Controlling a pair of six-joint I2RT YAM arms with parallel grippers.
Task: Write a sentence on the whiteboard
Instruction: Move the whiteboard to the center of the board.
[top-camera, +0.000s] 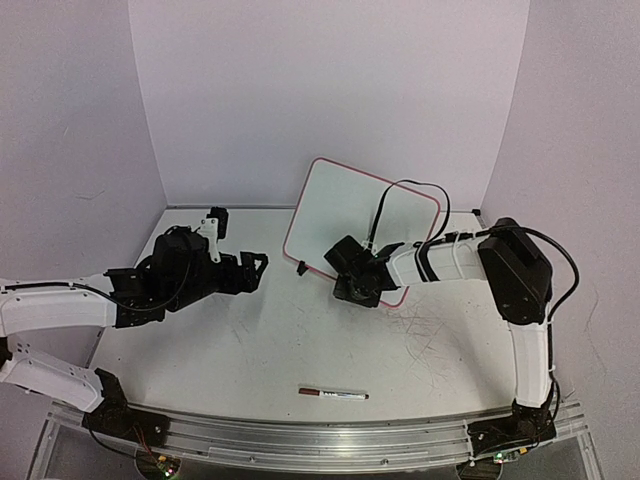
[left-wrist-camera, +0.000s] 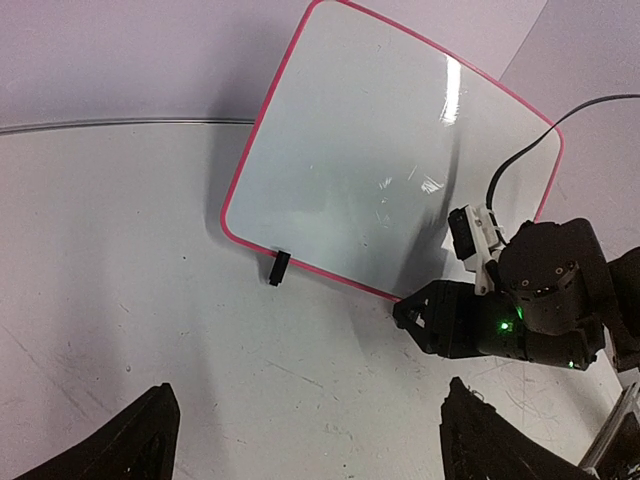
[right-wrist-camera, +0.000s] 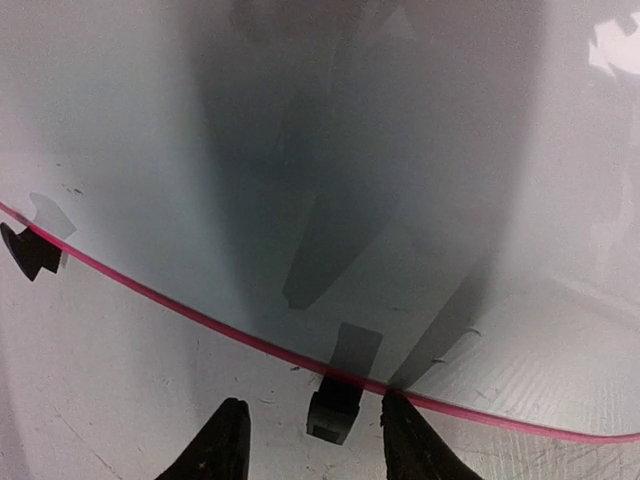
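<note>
The whiteboard (top-camera: 350, 210) stands tilted on its two black clip feet at the back middle of the table. Its pink-rimmed face shows blank in the left wrist view (left-wrist-camera: 380, 150) and the right wrist view (right-wrist-camera: 300, 150); no sentence is visible. My right gripper (top-camera: 350, 285) is open at the board's lower right edge. Its fingers straddle the right clip foot (right-wrist-camera: 333, 405) without touching it. My left gripper (top-camera: 262, 262) is open and empty, held well above the table left of the board. A dark marker (top-camera: 332, 394) lies on the table near the front edge.
The other clip foot (left-wrist-camera: 278, 267) sits at the board's lower left edge. A black cable (top-camera: 405, 190) loops from the right arm in front of the board. Purple walls close in the back and sides. The tabletop (top-camera: 250, 340) is scuffed.
</note>
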